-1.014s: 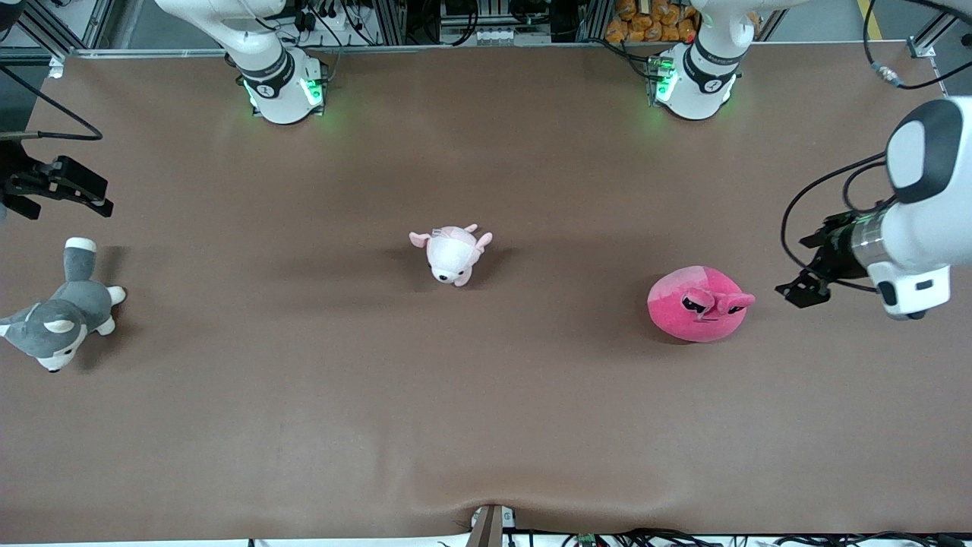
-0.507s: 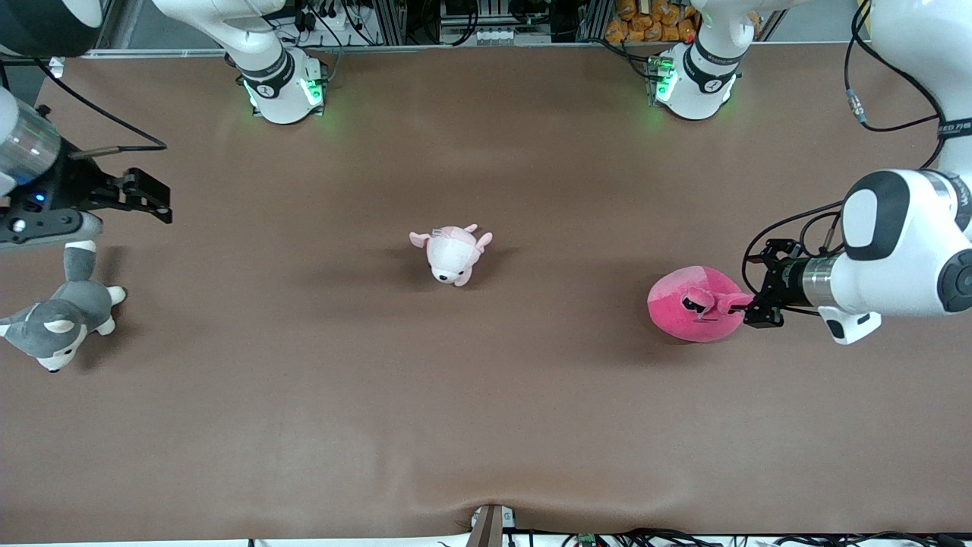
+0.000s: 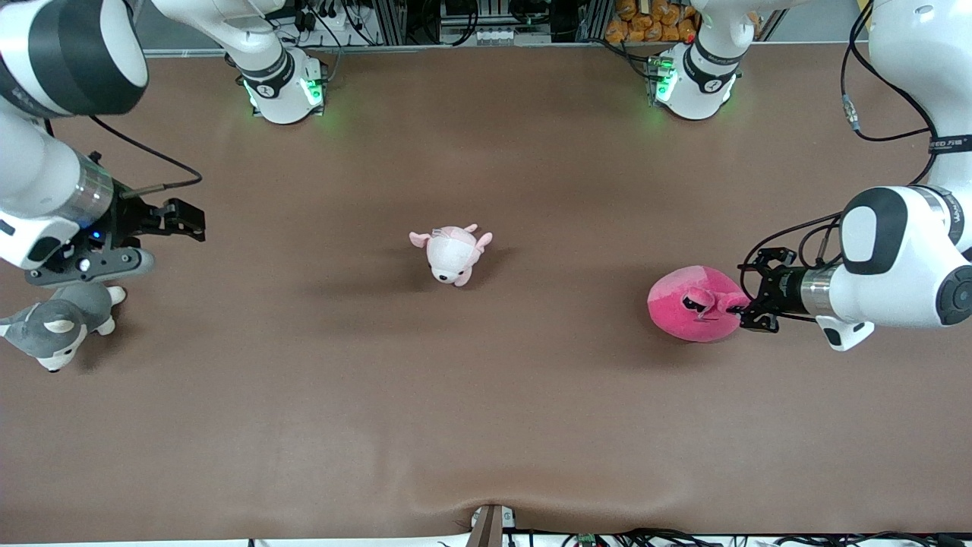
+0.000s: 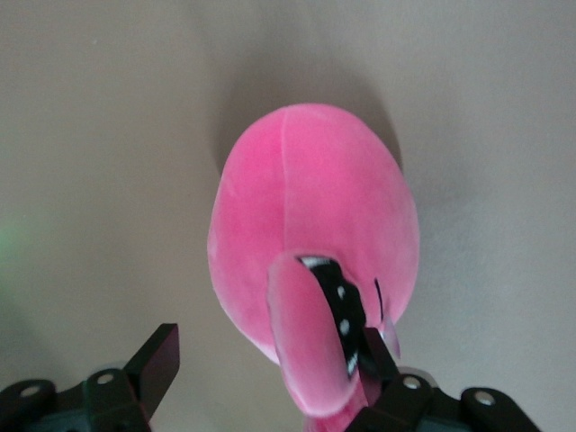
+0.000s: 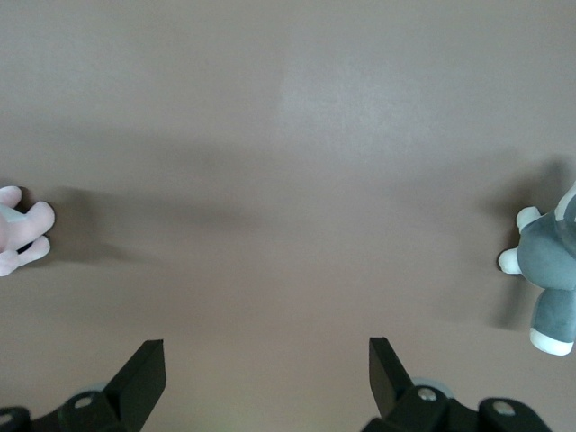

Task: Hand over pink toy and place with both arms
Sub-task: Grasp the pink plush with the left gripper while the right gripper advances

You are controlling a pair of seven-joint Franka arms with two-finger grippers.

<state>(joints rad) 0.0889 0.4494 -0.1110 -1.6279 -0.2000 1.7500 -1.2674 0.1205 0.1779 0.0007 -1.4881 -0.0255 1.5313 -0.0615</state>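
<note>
Plush first: round, blob-shaped hot-pink toy point(image 3: 695, 308) with two bulging dark half-lidded eyes, seen lying on the brown cloth-covered table point(image 3: 486, 425). Sat well apart from the small pale pink-and-white plush animal point(image 3: 452, 254) at the table's middle, toward the left arm's end and a little nearer to the front camera than that animal. Rested flat on the cloth, unlifted.

Left gripper point(image 3: 748, 311), black and two-fingered: found low at the pink toy's edge, on the side turned away from the pale plush animal. In the left wrist view, fingers point(image 4: 157, 364) spread wide on either side of the pink toy's point(image 4: 315, 225) bulging eye part. One finger pressed against that bulge; the other stood clear of the fabric with bare table showing between. No grip closed on the toy.

Right gripper point(image 3: 196, 222), also black: hung over bare table well away from the pale plush animal, toward the right arm's end. Fingers point(image 5: 144, 369) apart in the right wrist view, with nothing but brown cloth between them.

Grey-and-white husky plush point(image 3: 53, 327): lay on the table partly under the right arm's wrist, farther still from the pale plush animal toward the same end, and nearer to the front camera than it. Both the husky point(image 5: 549, 270) and the pale animal's paws point(image 5: 22, 229) caught at the edges of the right wrist view.
</note>
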